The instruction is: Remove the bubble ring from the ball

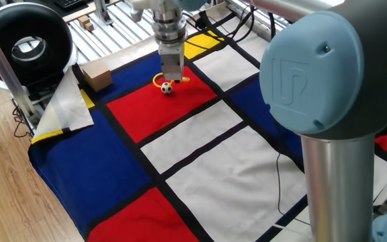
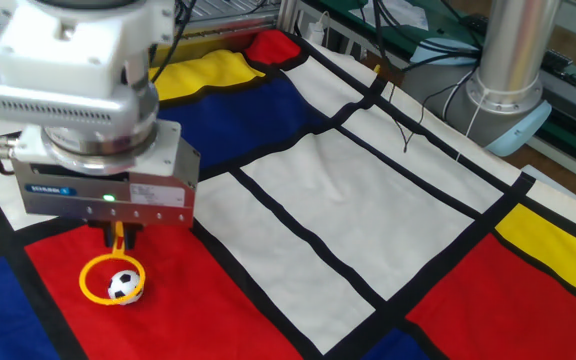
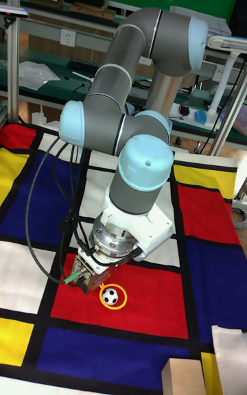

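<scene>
Hand (image 2: pixel 122 236) grips thin yellow bubble ring (image 2: pixel 107 277) around ball (image 2: pixel 122 286).

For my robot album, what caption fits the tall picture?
Gripper holds the yellow bubble ring around the little soccer ball.

Obstacles, as we log them:

- Gripper (image 2: pixel 120 238), closed on the handle of the bubble ring (image 2: pixel 107 277), stands beside the ball (image 2: pixel 123 286). From above we find a passage to the ball. The ring still encircles it, lifted on the handle side.
- Cardboard box (image 1: pixel 95 76) near the cloth's far corner, well apart from the ball.
- White folded cloth (image 1: pixel 68 101) beside the box, draped at the table edge.
- Black cable (image 2: pixel 400 120) lying across the white panel.
- Arm base column (image 2: pixel 509 75) at the table's edge.

Free room: we see the red panel (image 2: pixel 228 320) flat and bare around the ball, likewise the white panel (image 2: pixel 353 215) apart from its cable.
</scene>
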Controlling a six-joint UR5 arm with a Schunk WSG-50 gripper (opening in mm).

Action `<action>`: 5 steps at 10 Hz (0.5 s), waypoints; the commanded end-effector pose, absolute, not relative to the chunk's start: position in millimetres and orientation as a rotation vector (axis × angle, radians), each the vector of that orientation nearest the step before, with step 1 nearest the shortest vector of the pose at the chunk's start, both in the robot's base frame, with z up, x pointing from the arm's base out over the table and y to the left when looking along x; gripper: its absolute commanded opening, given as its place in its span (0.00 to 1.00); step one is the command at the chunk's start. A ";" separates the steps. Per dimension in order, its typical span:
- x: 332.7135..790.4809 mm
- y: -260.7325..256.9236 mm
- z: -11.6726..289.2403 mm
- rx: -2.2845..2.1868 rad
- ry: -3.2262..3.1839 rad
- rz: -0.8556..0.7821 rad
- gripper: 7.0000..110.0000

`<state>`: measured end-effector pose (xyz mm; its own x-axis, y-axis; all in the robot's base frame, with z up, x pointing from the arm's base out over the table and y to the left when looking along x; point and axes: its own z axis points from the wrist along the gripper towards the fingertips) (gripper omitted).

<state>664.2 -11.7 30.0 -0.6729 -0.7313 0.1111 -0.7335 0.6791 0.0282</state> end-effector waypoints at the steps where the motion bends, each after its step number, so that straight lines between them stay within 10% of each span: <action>1: 670.8 -19.8 43.6 1.167 -2.818 0.018 0.00; 5: 670.3 -52.1 60.9 1.082 -2.916 0.050 0.00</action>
<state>669.5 -35.3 49.5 -0.7226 -0.6866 0.0801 -0.6887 0.7251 0.0026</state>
